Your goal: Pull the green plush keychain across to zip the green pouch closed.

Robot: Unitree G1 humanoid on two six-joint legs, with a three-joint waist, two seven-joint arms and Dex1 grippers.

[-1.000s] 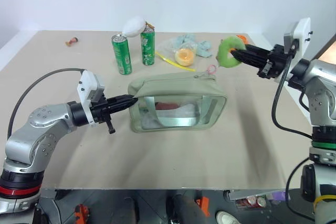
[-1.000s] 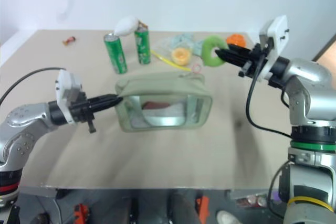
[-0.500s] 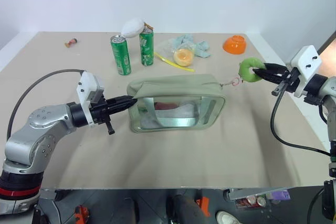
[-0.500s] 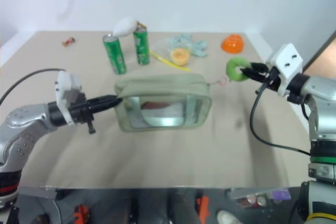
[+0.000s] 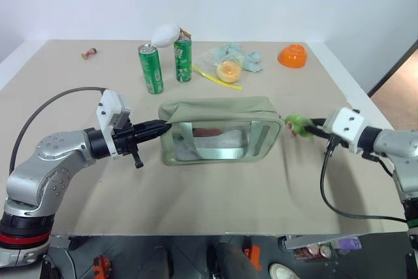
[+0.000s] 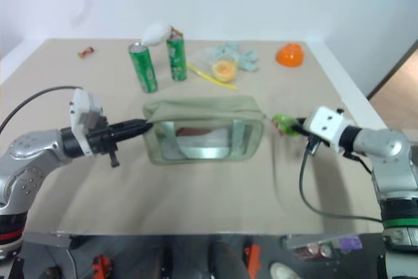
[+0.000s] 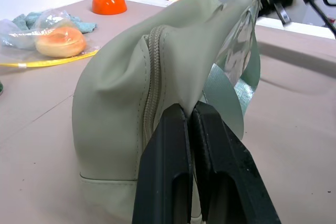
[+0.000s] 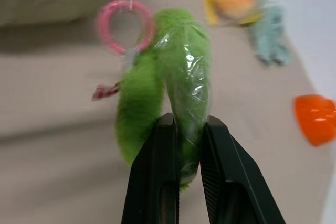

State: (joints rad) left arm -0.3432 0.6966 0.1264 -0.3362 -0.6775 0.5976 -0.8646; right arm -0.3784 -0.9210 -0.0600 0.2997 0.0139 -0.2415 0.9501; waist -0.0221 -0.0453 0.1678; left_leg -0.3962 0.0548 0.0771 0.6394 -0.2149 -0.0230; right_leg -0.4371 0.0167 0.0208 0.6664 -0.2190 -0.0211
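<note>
1. pouch [image 5: 222,129] lying mid-table [image 5: 196,187], long side across, clear window facing the camera; zipper [image 7: 149,85] along the top looks drawn shut as far as visible, though the right end is too small to confirm.
2. left gripper [image 5: 163,126] level at the pouch's left end, jaws together, clamped on a fold of fabric beside the zipper seam. good anchor; hold firm, no drift.
3. keychain [image 8: 163,98] just off the pouch's right end, low over the table, hung from a pink ring [image 8: 125,20] on the pull.
4. right gripper [image 5: 308,125] clamped on the keychain, jaws pressed into the fuzz.
5. judged near the end of the stroke: slider at or close to its stop.
6. to finish well: pull straight along the zipper line, away from the left grip, not down or sideways; ease off once the pouch begins to drag.
7. risk: plush squashy, may slip; ring link thin, no jerking.
8. cans [image 5: 151,68], orange bowl [image 5: 292,55], bagged bun [image 5: 228,68] well behind.
</note>
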